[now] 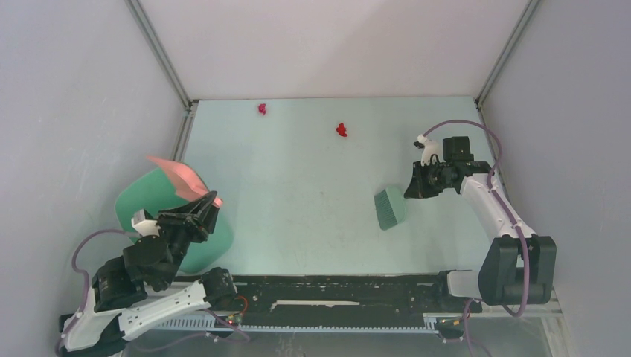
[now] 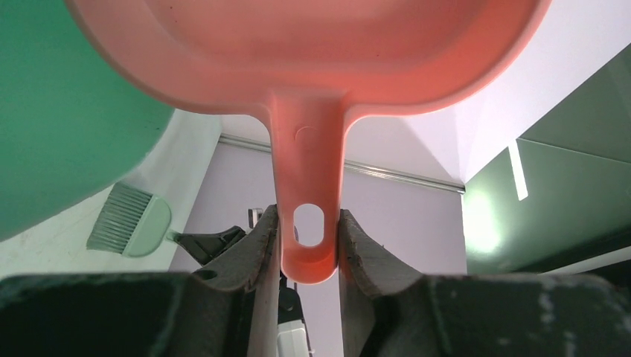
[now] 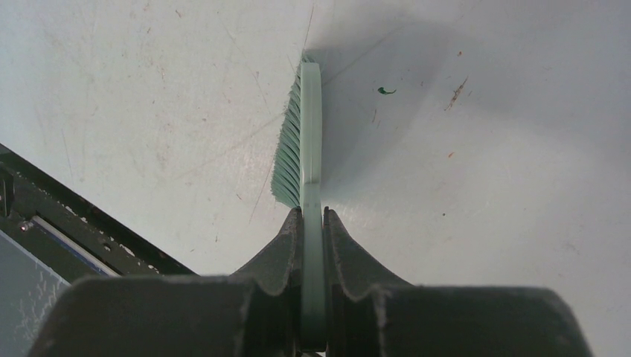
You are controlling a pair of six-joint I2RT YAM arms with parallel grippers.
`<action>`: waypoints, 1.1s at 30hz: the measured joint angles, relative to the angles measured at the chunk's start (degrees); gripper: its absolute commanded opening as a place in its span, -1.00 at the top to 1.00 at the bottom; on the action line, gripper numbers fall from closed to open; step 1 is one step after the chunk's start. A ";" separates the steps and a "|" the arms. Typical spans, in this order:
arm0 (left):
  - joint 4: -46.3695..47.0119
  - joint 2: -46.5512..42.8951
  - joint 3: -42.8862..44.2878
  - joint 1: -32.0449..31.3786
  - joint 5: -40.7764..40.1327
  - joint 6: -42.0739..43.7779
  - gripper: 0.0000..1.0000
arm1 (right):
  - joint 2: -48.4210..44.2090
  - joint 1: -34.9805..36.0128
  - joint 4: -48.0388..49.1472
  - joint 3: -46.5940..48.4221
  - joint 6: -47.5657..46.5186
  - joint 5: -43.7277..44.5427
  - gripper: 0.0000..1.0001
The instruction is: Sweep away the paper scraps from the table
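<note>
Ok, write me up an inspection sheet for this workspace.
Surface: table, pale mint, faintly speckled.
Job's things: two red paper scraps near the far edge, unswept.
Clutter: nothing seen.
Pincers: left pincer shut on pink dustpan handle, pan tilted up over green bin; right pincer shut on green brush.
Cables: purple cable looped along each arm.
Surroundings: plain pale walls, metal corner posts.
</note>
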 measured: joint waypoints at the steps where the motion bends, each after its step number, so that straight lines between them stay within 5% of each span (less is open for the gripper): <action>1: -0.02 -0.02 0.00 0.00 -0.07 0.09 1.00 | -0.02 0.00 0.00 0.00 0.00 0.00 1.00; 9: -1.97 4.39 5.07 0.00 -0.50 6.75 1.00 | -0.07 0.00 -0.02 0.00 -0.04 -0.02 1.00; 19: 4.39 16.17 14.38 0.02 0.00 29.20 1.00 | -0.11 0.00 -0.04 0.00 -0.66 -0.28 1.00; 26: 7.89 33.07 23.32 0.04 11.58 48.09 1.00 | -0.11 -0.13 0.02 0.04 -1.09 -1.27 1.00; 33: 1.55 51.71 28.81 0.04 28.70 63.08 1.00 | 1.92 0.33 -5.66 6.78 -5.92 -1.60 1.00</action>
